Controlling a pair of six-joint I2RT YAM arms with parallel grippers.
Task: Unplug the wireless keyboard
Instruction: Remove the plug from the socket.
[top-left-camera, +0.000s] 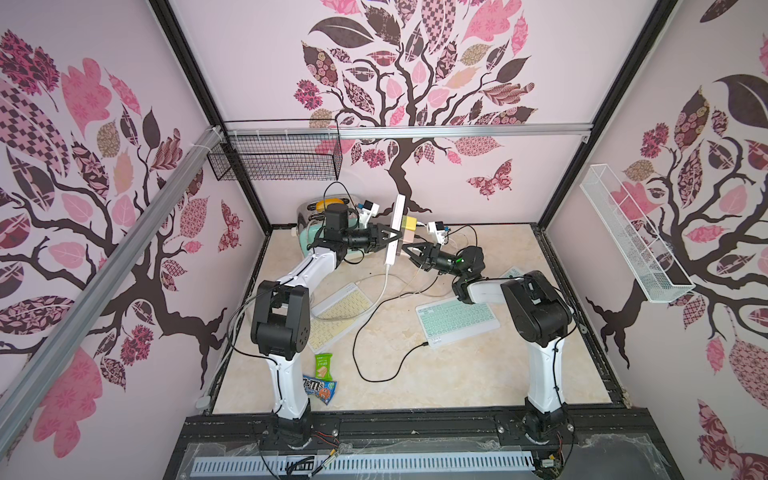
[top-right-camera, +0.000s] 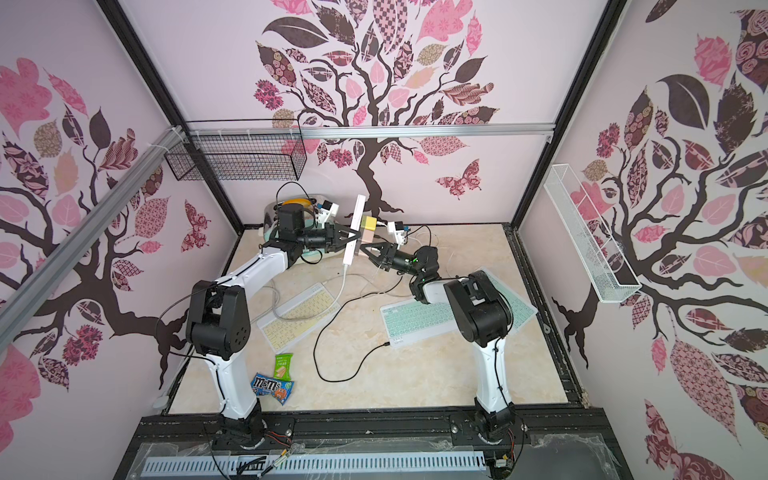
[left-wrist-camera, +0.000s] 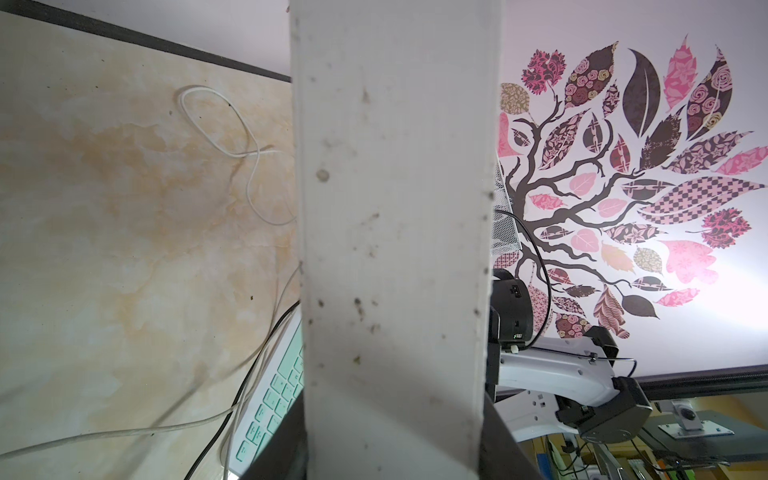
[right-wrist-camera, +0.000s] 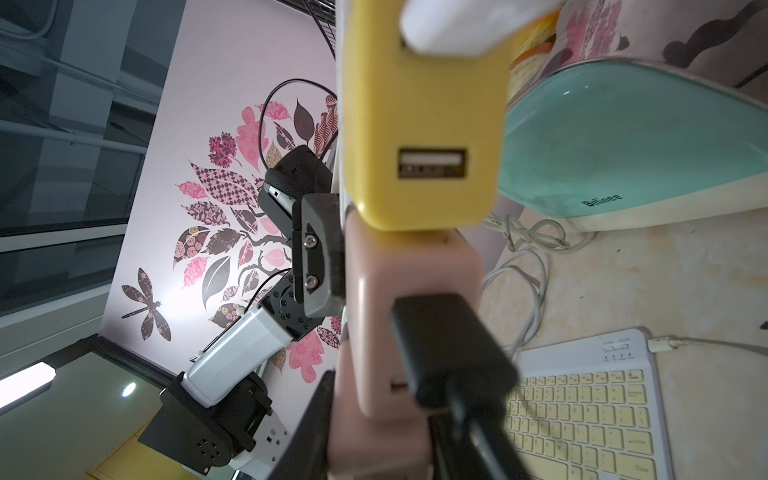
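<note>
The left gripper (top-left-camera: 392, 240) is clamped across a white power strip (top-left-camera: 399, 211), holding it off the table (top-left-camera: 457, 374), nearly upright, at the far middle of the scene. A yellow charger (top-left-camera: 410, 223) and a pink charger (top-left-camera: 409, 237) below it sit plugged into the strip's right face. In the right wrist view a black plug (right-wrist-camera: 449, 353) sits in the pink charger, and the yellow charger shows one free USB port. The right gripper (top-left-camera: 407, 250) has its tips at the lower end of the pink charger. One dark finger (right-wrist-camera: 307, 432) shows on one side of it, with the plug and its lead on the other. I cannot tell whether the jaws press on anything. The black cable (top-left-camera: 361, 370) drops from there, loops toward the near side and ends at the near left corner of the mint keyboard (top-left-camera: 455, 322). That keyboard is a slim white slab with pale green keys. It lies flat and slightly turned, right of centre, with its right end under the right arm. A yellow keyboard (top-left-camera: 338, 313) of the same slim shape, with cream keys, lies left of centre, a white plug (right-wrist-camera: 665, 344) at its far edge. A mint toaster (top-left-camera: 305, 237) stands at the far left behind the left arm. A green wafer pack (top-left-camera: 323, 365) and an M&M's bag (top-left-camera: 320, 388) lie near the left arm's base.
</note>
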